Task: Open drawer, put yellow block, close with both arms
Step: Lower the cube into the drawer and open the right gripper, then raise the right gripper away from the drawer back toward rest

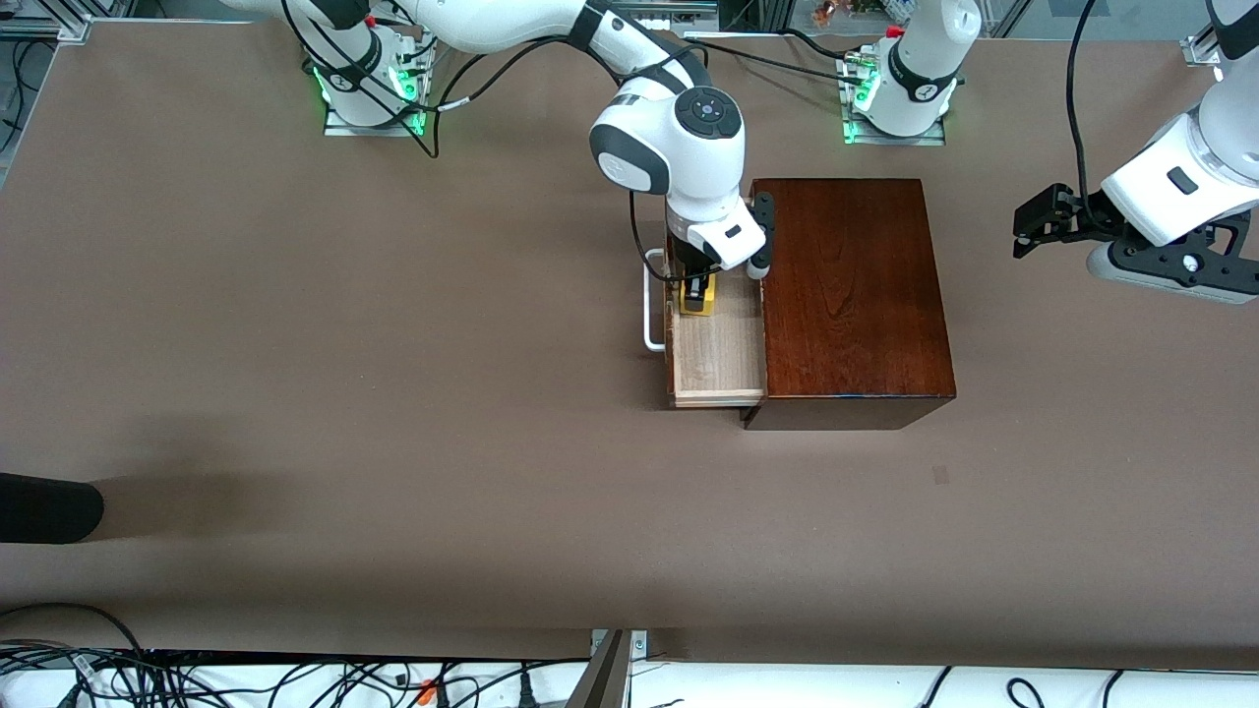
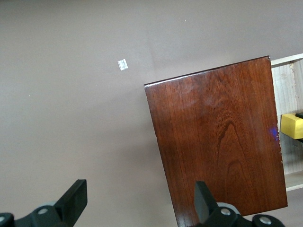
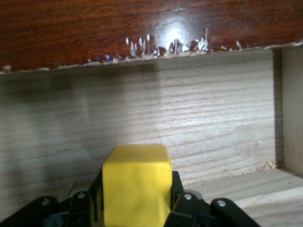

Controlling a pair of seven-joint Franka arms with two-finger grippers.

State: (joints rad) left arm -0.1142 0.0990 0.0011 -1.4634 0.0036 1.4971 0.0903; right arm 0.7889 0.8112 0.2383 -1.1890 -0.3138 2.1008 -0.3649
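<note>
1. While the drawer (image 1: 718, 359) stands pulled out of the wooden box (image 1: 851, 295) toward the right arm's end of the surface (image 1: 295, 393), its pale tray is exposed and its white bar handle (image 1: 651, 310) is seen just beside the dark front.
2. The right hand (image 1: 698, 293) is lowered into the open tray, and the yellow block (image 1: 698, 300) is clamped between its black fingers (image 3: 182, 201).
3. In the right wrist view, the block (image 3: 136, 184) is seen squeezed on both sides, with the tray's light-wood wall (image 3: 142, 113) and the box's chipped reddish-brown edge (image 3: 142, 28) above it.
4. Whether the block already touches the tray floor cannot be told.
5. The block is placed about midway along the tray; the part of the tray nearer the front camera is left bare.
6. The left hand (image 1: 1033, 228) is held in the air over the surface at the left arm's end, well apart from the box, where the left arm waits.
7. In the left wrist view, its two fingers (image 2: 73, 198) are spread wide, with nothing between them.
8. From that same view, the box top (image 2: 218, 142), a strip of the tray (image 2: 289, 94) and the yellow block (image 2: 292, 126) are seen below.
9. A small pale mark (image 2: 123, 65) is seen on the surface near the box.
</note>
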